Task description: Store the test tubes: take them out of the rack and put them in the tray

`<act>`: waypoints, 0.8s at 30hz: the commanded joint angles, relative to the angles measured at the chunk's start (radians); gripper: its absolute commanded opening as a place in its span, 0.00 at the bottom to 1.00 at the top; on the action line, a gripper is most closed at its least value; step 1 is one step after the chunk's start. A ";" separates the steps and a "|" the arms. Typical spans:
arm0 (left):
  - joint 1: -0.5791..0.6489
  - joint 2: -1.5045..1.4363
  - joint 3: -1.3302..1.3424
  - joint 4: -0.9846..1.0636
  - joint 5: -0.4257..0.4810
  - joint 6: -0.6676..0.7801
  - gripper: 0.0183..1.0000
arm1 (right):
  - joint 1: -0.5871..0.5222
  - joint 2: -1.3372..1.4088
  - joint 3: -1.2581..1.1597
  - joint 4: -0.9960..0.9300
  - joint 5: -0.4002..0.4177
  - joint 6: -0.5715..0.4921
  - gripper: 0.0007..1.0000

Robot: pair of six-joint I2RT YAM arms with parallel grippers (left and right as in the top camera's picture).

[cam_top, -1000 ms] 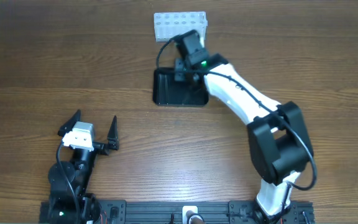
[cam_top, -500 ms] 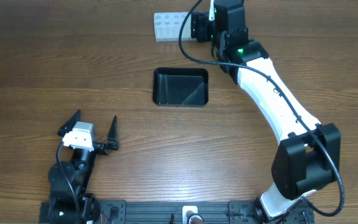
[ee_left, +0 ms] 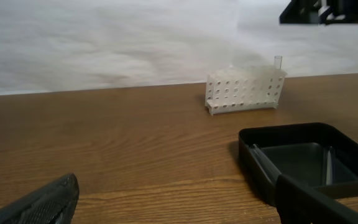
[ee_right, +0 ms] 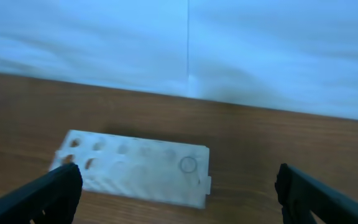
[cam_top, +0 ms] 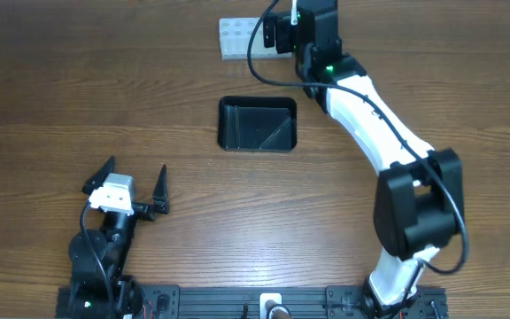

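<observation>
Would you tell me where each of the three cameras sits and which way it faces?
Top view: fixed overhead, looking down at the table; both arms show, right gripper by the rack.
Left wrist view: low over the table, facing rack and tray; left gripper's open fingers show.
Right wrist view: above the rack, looking down; its open fingers show.
All share the rack.

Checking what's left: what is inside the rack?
One tube stands in an end hole of the rack; the other holes look empty. The right arm covers that end in the top view.
</observation>
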 commanded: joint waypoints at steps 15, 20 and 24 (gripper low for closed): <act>0.005 -0.009 -0.006 0.000 0.013 -0.011 1.00 | -0.013 0.227 0.214 -0.126 0.160 -0.008 0.98; 0.005 -0.009 -0.006 0.000 0.013 -0.011 1.00 | -0.020 0.236 0.214 -0.138 0.162 -0.009 0.95; 0.005 -0.009 -0.006 0.000 0.013 -0.011 1.00 | -0.020 0.248 0.214 -0.136 0.162 -0.008 0.92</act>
